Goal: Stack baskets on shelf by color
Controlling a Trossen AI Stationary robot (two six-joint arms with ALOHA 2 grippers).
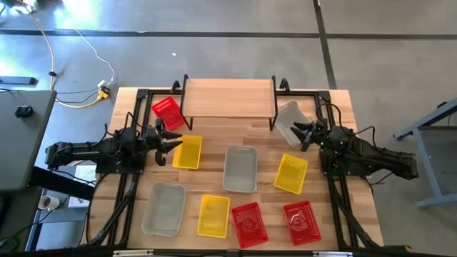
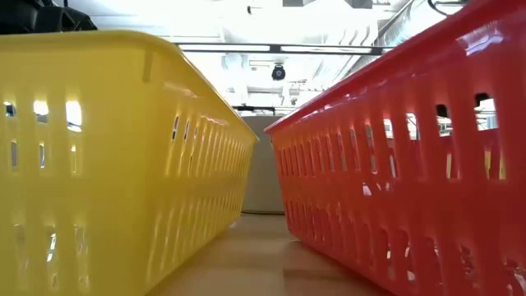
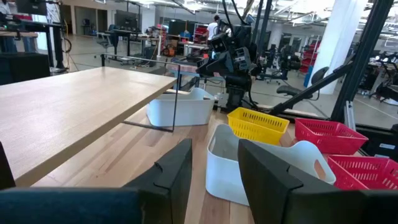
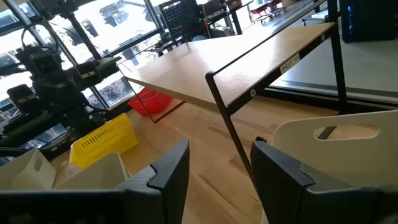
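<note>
The shelf [image 1: 228, 98] stands at the table's far edge with its plank top bare. Nine baskets sit on the table: a red one [image 1: 166, 109] by the shelf's left end, a grey one [image 1: 288, 120] at its right end, and a yellow one [image 1: 187, 151]. A grey one [image 1: 240, 168] and a yellow one [image 1: 291, 173] lie mid-table. Several more line the near edge. My left gripper [image 1: 171, 137] [image 3: 214, 168] is open at the yellow basket's far left corner. My right gripper [image 1: 302, 133] [image 4: 214, 168] is open beside the grey basket [image 4: 329, 140]. My right gripper stands at the near right rim [image 4: 292, 134] of the grey basket by the shelf's right end. One finger [image 4: 280, 174] hides the spot, so I cannot tell whether it touches the basket. My left gripper touches nothing.
Along the near edge lie a grey basket [image 1: 164, 208], a yellow one [image 1: 213, 215] and two red ones [image 1: 249, 224] [image 1: 301, 222]. In the low view the yellow [image 2: 123, 164] and red [image 2: 411, 164] walls fill the picture. The shelf's thin black legs [image 4: 227, 130] stand close to my right gripper.
</note>
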